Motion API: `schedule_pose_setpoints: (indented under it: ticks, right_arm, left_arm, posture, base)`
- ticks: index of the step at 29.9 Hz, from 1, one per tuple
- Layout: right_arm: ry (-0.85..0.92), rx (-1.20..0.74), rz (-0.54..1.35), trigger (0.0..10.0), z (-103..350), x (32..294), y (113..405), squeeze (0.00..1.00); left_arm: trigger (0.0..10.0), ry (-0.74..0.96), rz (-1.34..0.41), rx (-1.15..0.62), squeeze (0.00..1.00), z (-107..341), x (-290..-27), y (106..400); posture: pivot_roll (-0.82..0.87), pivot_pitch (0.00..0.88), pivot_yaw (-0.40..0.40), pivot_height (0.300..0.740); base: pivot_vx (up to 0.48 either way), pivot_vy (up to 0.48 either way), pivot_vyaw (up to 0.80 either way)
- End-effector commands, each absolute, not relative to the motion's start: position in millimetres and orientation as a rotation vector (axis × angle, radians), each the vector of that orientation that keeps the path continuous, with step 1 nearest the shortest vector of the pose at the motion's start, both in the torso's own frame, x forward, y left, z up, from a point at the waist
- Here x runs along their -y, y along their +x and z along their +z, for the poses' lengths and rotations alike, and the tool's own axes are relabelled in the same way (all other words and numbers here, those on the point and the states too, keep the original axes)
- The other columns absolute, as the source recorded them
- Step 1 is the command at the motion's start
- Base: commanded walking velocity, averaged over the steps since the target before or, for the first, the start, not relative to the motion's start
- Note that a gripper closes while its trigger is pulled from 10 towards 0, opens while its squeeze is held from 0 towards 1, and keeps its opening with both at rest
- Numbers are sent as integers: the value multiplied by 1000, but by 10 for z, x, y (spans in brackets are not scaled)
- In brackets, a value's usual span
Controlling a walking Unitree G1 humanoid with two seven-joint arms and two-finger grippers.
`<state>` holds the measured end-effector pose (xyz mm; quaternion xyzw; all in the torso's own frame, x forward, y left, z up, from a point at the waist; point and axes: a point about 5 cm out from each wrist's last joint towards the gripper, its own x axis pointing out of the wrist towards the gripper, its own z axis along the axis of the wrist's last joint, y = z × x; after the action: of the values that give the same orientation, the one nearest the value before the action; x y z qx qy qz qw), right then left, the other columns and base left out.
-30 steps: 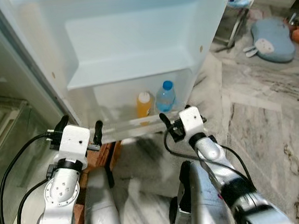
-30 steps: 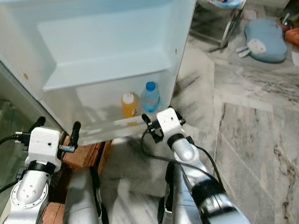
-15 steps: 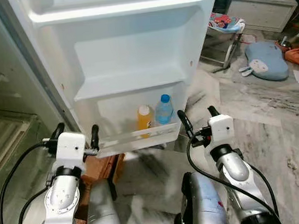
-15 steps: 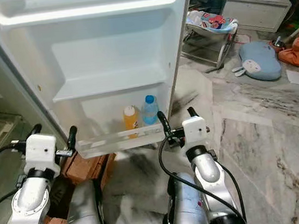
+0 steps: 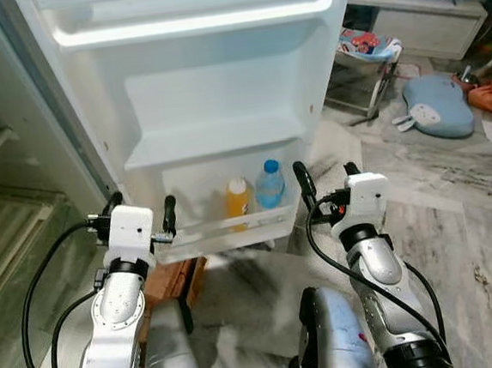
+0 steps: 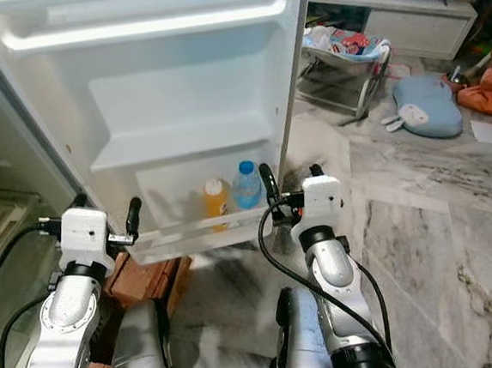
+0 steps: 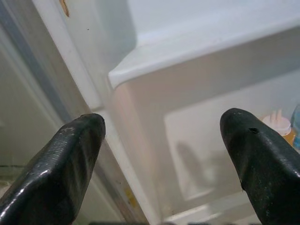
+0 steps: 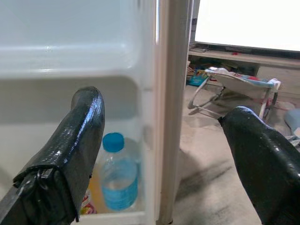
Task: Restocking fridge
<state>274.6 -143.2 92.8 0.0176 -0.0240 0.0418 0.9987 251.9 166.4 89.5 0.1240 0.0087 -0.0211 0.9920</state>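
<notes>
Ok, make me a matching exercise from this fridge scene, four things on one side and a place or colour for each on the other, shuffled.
Things:
1. water bottle
2. juice bottle
3. blue cushion
4. left claw

Descriptions:
A. on the marble floor, far right
B. orange, white cap
C. open, in front of the door's hinge side
D. clear, blue cap, in the bottom door shelf

Pairs: 1-D, 2-B, 3-A, 4-C
</notes>
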Motion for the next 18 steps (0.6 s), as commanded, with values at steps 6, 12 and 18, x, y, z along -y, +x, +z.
schedule_pose_setpoints:
  ticks: [6,12,18]
  right_arm:
    - [12,103,114,10000,1092,1369,2888,0]
    - [17,95,105,10000,1098,1414,2904,0]
    - [17,79,103,10000,1061,1416,2884,0]
  left_arm:
    - [10000,236,-72,34,0,973,-1539,2633]
    - [10000,240,-37,10,0,929,-1606,2617]
    - [10000,266,-48,33,0,923,-1575,2611]
  posture:
    - [111,0,-42,681]
    - [111,0,-46,726]
    - [108,0,-48,740]
  base:
    - [0,0,0]
    - [0,0,0]
    - [0,0,0]
